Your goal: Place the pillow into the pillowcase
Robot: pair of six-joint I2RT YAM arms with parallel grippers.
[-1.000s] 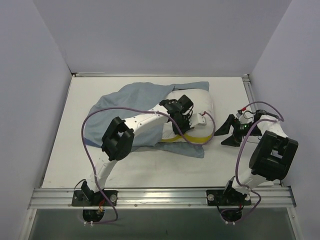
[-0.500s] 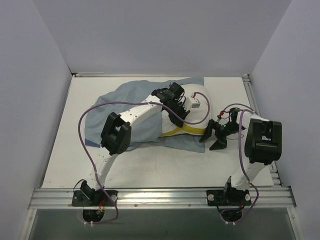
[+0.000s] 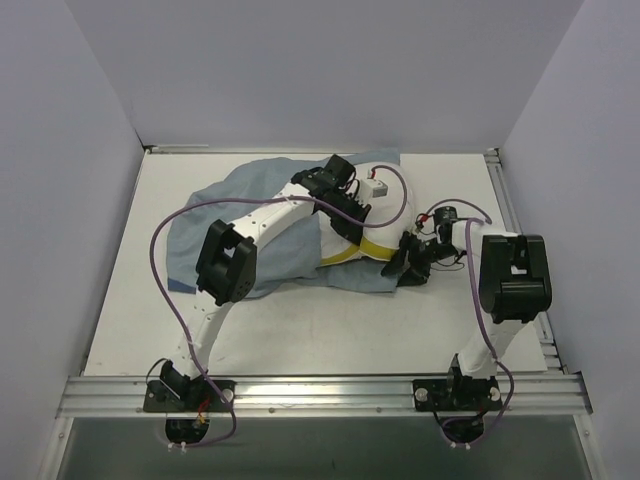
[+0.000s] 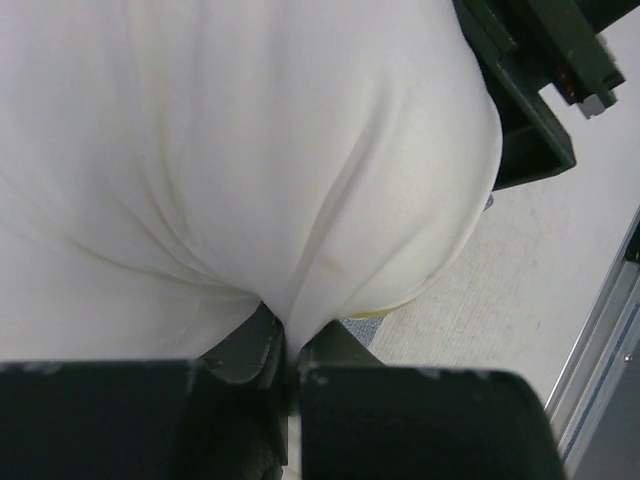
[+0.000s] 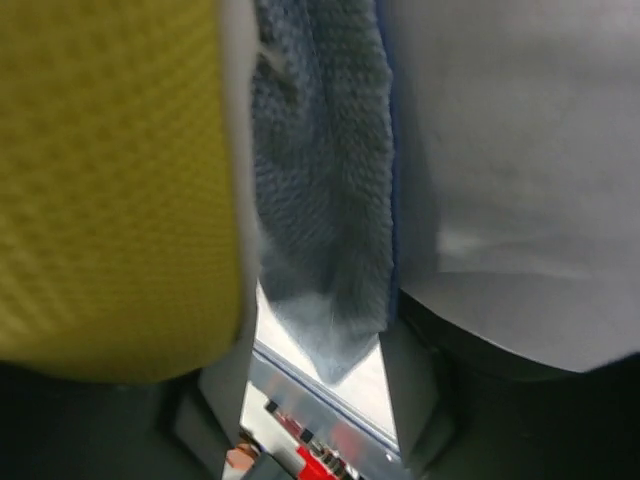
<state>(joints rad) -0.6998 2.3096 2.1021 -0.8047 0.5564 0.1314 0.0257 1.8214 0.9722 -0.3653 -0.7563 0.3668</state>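
Left claw (image 4: 290,345) pinches plump white quilted pillow (image 4: 230,150); right claw (image 3: 398,262), parted around pale grey-blue cloth pillowcase (image 5: 320,180), may clamp pillow too

White worktop (image 3: 300,330) spreads beneath and around the right claw (image 3: 402,262). A metal rail (image 3: 320,392) runs nearer than it, and pale walls (image 3: 300,70) stand beyond.

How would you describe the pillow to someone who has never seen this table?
On the white table lies a wide grey-blue pillowcase. At its right end sits the pillow: plump and white, the only thing with a yellow band.
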